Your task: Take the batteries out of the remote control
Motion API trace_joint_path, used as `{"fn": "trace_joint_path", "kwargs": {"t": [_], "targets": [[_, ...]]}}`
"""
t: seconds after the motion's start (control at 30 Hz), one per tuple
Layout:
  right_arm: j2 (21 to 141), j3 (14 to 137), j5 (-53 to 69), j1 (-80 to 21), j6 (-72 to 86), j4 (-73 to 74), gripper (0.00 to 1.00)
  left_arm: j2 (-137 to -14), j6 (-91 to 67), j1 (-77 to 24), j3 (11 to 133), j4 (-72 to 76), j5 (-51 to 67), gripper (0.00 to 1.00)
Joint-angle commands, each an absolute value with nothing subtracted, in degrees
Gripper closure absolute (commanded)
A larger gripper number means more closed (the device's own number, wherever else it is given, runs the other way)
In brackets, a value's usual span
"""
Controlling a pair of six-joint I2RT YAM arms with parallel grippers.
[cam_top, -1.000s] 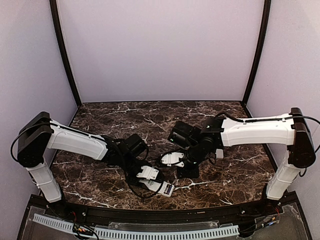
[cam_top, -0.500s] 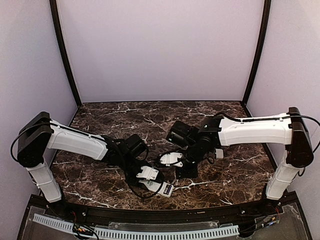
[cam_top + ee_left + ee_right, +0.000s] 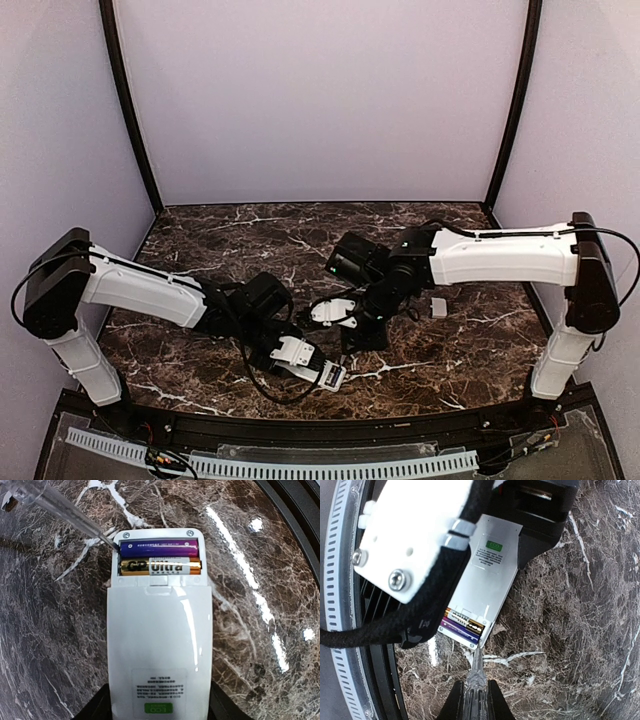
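The remote control (image 3: pixel 159 645) lies face down on the counter (image 3: pixel 250 240) close to the near edge, between the 2 arms. Its battery bay is uncovered at the far end. 2 cells sit in it side by side, a purple battery (image 3: pixel 159 546) and a gold battery (image 3: pixel 160 566).

The left end effector (image 3: pixel 160 707) is partly closed across the remote's long edges at the end away from the bay, with 1 finger against each side. The right end effector (image 3: pixel 475 700) is clamped tight on a screwdriver (image 3: pixel 65 515). Its tip rests at the left corner of the bay, beside the end of the purple battery. A small white piece (image 3: pixel 438 307) lies well apart to the right.

The remote looks light, stiff and smooth, so it would likely slide on the polished stone unless it is pinned. Gripping the long edges below the bay, as the left end effector does now, leaves the cells free. The cells are hard, round and probably sprung in place. Levering 1 end up seems the way, and a freed cell may roll.

Compared with 1 second ago, the right arm has swung left and nearer to the remote. The left arm has shifted slightly, and the remote is in about the same spot.
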State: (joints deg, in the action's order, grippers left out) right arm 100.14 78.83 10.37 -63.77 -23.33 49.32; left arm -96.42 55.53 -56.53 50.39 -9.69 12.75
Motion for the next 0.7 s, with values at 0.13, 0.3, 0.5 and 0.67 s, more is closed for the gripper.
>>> {"fn": "trace_joint_path", "kwargs": {"t": [0.13, 0.3, 0.5, 0.67], "targets": [[103.11, 79.58, 16.57, -63.52, -24.26, 52.14, 1.00, -93.25, 57.24, -56.40, 48.54, -2.05, 4.48, 1.00], [103.65, 79.59, 18.28, -63.32, -23.82, 52.73, 1.00, -93.05, 57.43, -56.47, 48.13, -1.56, 3.76, 1.00], [102.85, 78.46, 22.66, -61.22, -22.57, 52.17, 1.00, -92.62, 57.61, -56.70, 47.63, -0.54, 3.14, 1.00], [101.69, 77.48, 26.39, -59.00, -22.04, 50.54, 1.00, -91.84, 57.85, -56.85, 46.55, 1.99, 2.29, 1.00]]}}
